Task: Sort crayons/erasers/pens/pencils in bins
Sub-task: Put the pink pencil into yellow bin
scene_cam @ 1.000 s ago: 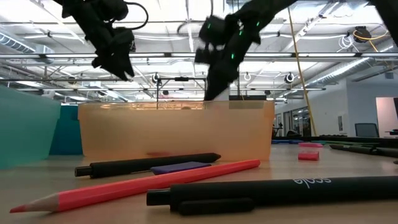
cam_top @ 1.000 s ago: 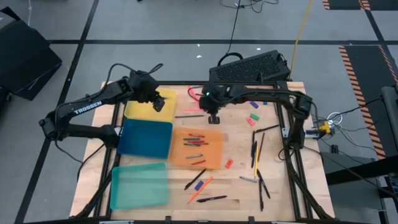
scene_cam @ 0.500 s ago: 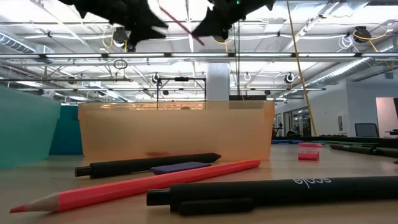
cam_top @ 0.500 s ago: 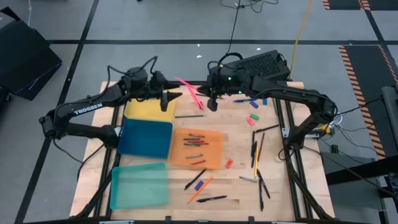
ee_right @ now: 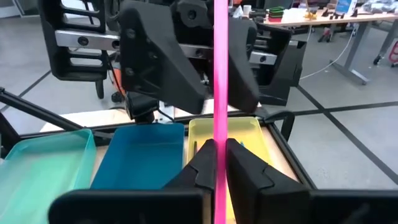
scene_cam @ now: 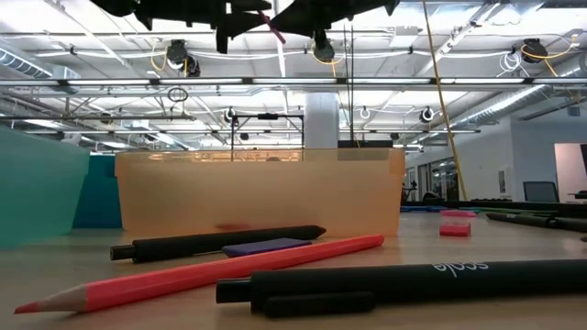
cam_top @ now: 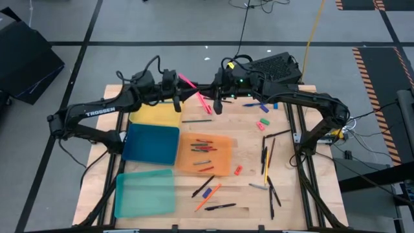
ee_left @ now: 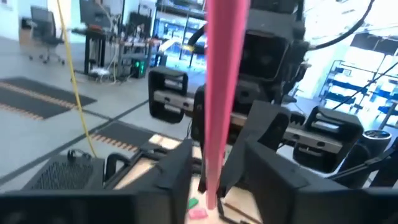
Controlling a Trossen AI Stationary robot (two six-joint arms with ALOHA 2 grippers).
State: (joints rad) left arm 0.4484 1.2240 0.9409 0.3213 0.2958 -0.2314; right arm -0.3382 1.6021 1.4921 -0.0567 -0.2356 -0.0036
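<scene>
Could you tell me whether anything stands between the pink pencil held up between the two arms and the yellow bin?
Nothing visible does. The pink pencil is held in the air by the right end effector, with the left end effector at its other end. The yellow bin lies just below the left one, with open air between.

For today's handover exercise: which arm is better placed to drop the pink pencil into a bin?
Probably the left: its tool hovers at the yellow bin, facing the right tool, which grips the pink pencil farther away.
</scene>
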